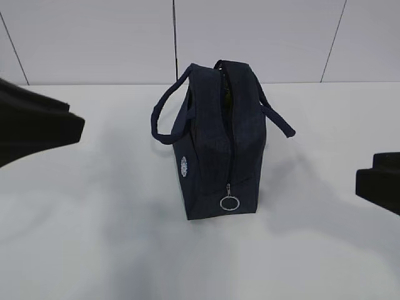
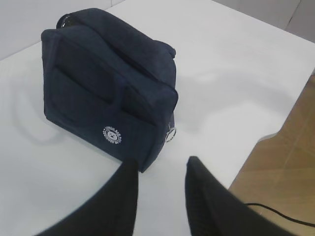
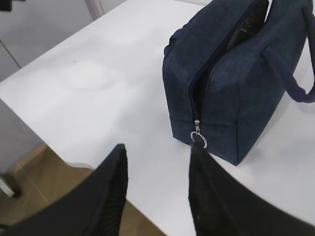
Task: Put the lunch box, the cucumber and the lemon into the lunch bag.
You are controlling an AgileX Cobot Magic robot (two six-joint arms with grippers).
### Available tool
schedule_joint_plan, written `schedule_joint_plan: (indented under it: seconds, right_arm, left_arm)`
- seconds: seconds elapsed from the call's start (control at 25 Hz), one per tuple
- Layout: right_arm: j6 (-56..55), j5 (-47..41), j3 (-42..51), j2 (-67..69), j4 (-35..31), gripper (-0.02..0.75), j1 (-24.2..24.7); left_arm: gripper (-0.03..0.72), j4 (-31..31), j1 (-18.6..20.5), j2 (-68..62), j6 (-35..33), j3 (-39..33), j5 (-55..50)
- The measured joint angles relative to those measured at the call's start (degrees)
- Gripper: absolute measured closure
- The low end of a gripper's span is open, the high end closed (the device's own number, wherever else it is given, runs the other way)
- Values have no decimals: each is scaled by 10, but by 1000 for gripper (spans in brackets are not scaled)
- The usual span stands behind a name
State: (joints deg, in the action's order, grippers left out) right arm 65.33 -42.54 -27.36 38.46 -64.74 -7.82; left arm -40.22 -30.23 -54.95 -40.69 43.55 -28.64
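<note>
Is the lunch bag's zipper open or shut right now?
Open. The lunch bag gapes along its top seam, and the ring pull hangs low on the end panel.

Lunch bag (image 1: 215, 144) mid-table (image 1: 94, 250), btwn grippers.

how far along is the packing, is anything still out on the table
Looks nearly done: no lunch box, cucumber or lemon shows on the table. The lunch bag stands upright, zipper open, a hint of green inside. Both the left gripper and right gripper are open and empty. I can't confirm the contents.
</note>
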Motion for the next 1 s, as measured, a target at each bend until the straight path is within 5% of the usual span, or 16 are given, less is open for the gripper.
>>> schedule_joint_plan:
  seconds: [0.48,0.72,1.0]
  right_arm:
    - [99,18,-1,172,-66,371,0]
    - [179,-40,-32,336,-100,236,0]
    - [226,-147,-107,475,-126,220,0]
  left_arm:
    - [463,-17,0,44,0,-78,19]
    - [463,-30,0,44,0,-78,21]
    - [463,-37,0,44,0,-78,23]
